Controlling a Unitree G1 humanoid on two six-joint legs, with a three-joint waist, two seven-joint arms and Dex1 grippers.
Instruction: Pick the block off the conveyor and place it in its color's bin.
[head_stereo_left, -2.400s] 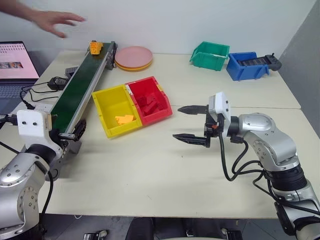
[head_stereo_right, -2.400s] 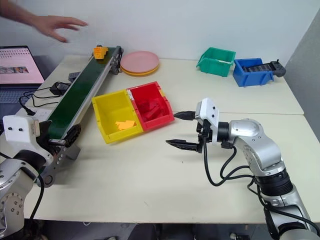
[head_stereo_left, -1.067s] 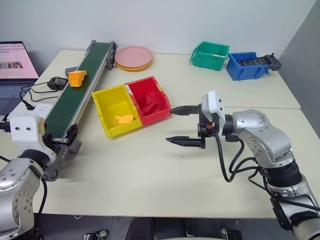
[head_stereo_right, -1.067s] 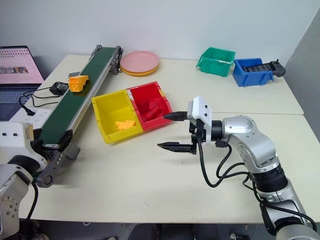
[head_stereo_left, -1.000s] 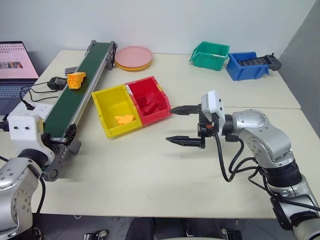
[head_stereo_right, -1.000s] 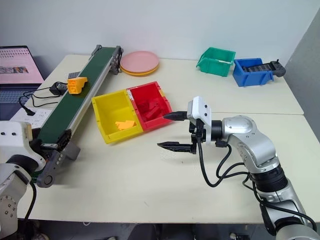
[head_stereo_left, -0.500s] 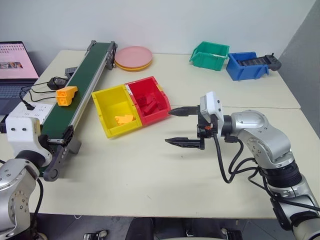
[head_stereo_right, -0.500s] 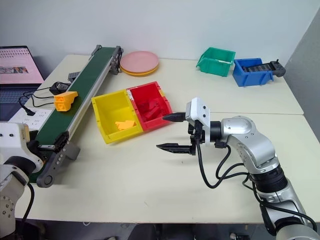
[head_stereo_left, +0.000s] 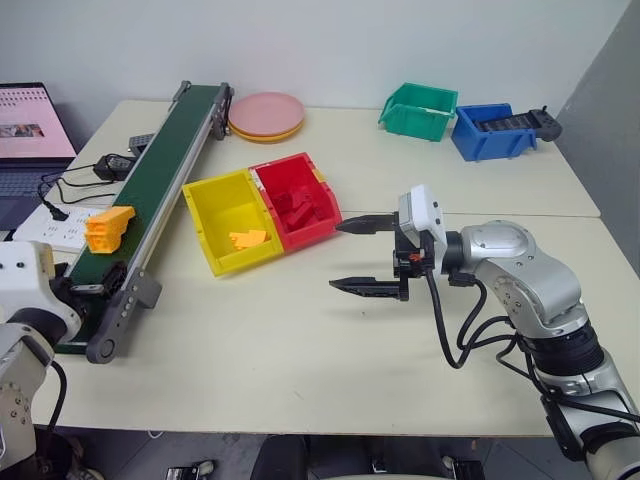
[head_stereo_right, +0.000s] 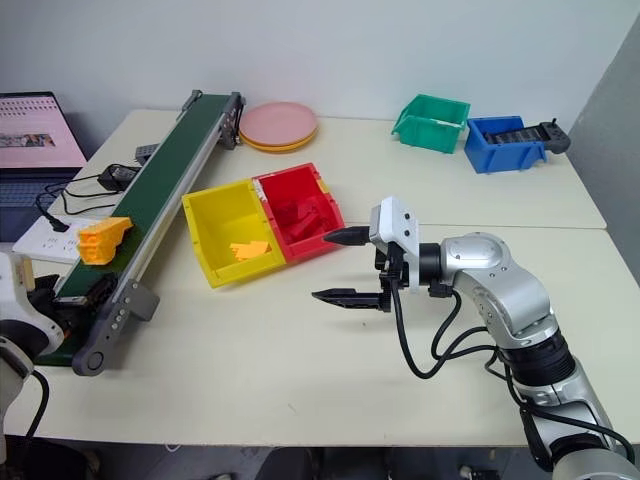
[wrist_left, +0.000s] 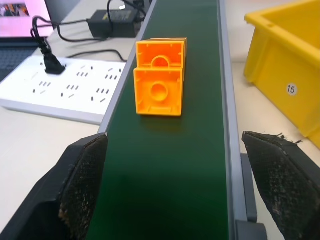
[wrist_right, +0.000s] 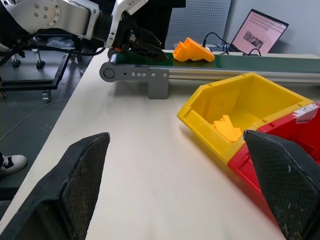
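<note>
**A:** Head views first. Your orange-yellow block (head_stereo_left: 108, 228) sits on the dark green conveyor (head_stereo_left: 160, 170), close to the near end bracket. Left gripper (head_stereo_right: 72, 292) waits at that end. Yellow bin (head_stereo_left: 228, 233) is just beside the belt, touching the red bin (head_stereo_left: 297, 209); a flatter orange piece (head_stereo_left: 248, 239) already lies in it.

**B:** Right arm?

**A:** Right gripper (head_stereo_left: 362, 254) hovers over bare table beside the red bin, fingers spread, nothing in them. It's well apart from the belt, so this pick falls to your left arm.

**B:** Left wrist view?

**A:** The block (wrist_left: 160, 76) sits hollow underside facing the camera, toward one rail rather than centred. Both black fingers stand wide apart, one outside each rail, empty. Power strip (wrist_left: 60, 91) and cables lie just beside that rail.

**B:** Risk?

**A:** My read: close as they stand and you clamp only air, not the brick. You'd need to come in over the brick first. If the belt is running, the block may reach the end before you're set and drop off. An off-centre grab could also twist it against the rail.

**B:** Right wrist view?

**A:** It shows the block (wrist_right: 193, 51) on the belt with the left gripper's fingers (wrist_right: 145, 47) at the end bracket, yellow bin (wrist_right: 250, 102) in front. On the carry, keep over the yellow compartment; the red one touches it, so a late release likely lands wrong.
</note>
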